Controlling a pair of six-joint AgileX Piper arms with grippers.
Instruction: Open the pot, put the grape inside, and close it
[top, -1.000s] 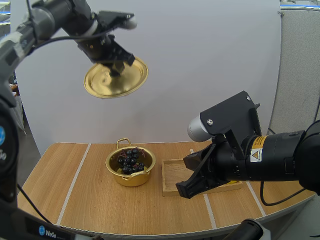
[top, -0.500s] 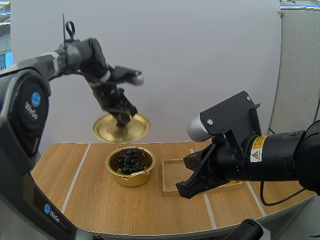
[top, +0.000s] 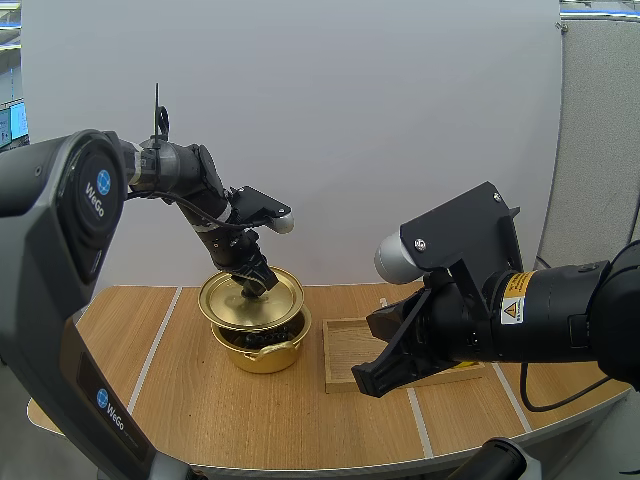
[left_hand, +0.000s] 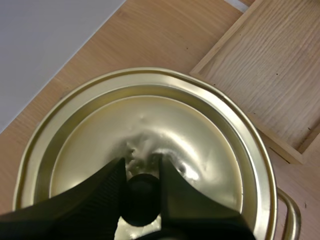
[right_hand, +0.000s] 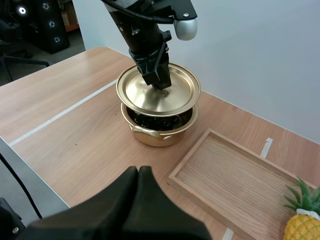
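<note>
Looks like the last step: closing. Counting opening and loading as done, judging by the grapes (right_hand: 156, 120) lying dark inside the pot (right_hand: 157, 135), seen through the gap under the lid (right_hand: 150, 92). Leaves only seating the lid and letting go.

Gripping the lid by its knob (left_hand: 141, 200) with the left end effector (left_hand: 141, 172), pinched on it from both sides. Hovers just above the pot rim, roughly centred, slightly tilted, not seated. Shows a clear gap on the side facing the right wrist camera. Cannot tell whether touching the rim on the far side.

Right end effector (right_hand: 139, 175): clenched on nothing, pressed together into one wedge. Raised above the table (top: 180, 400) on the tray side, well apart from the pot.

Containers:
- Pot: grapes in, covering the bottom as far as visible.
- Wooden tray (right_hand: 235, 175): beside the pot, a pineapple in it.

Also noting a pineapple (right_hand: 300, 220) in the tray, not part of the job.

By my read, needs a level, straight-down lowering next, to avoid catching the lid edge on the rim or on the pot handle (left_hand: 287, 215). Then releasing the knob and backing off.
</note>
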